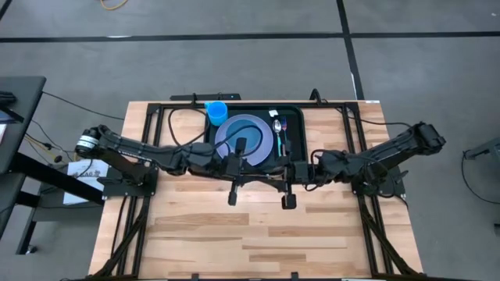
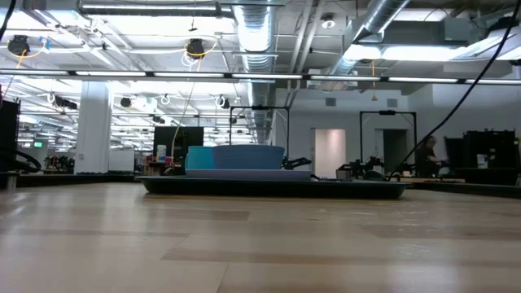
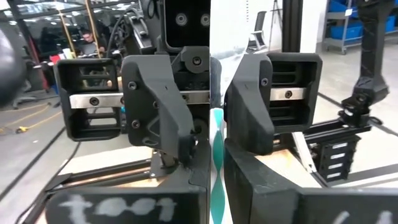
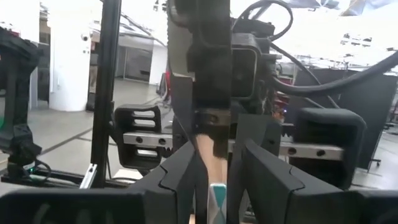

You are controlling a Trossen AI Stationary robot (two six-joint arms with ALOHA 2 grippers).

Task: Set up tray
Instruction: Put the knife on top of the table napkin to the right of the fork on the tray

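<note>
Two dark jointed arms, black cables; left end effector blocky (visible screws, white scrawl).

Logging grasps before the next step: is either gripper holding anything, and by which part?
The left gripper holds a teal-handled utensil by the handle. The left gripper and right gripper hang near the tray, the left shut on the handle, the right part open, gripping nothing.

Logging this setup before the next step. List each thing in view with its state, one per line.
Tray: flat on the table's far side, loaded.
Plate: lying in the tray, a blue bowl on it.
Cup: upright in the tray's corner, beside the plate.
Spoon: lying in the tray beside the plate.
Left pincer: near the tray's front edge, shut, holding a teal-handled utensil.
Right pincer: near the tray's front edge, part open, holding nothing.
</note>
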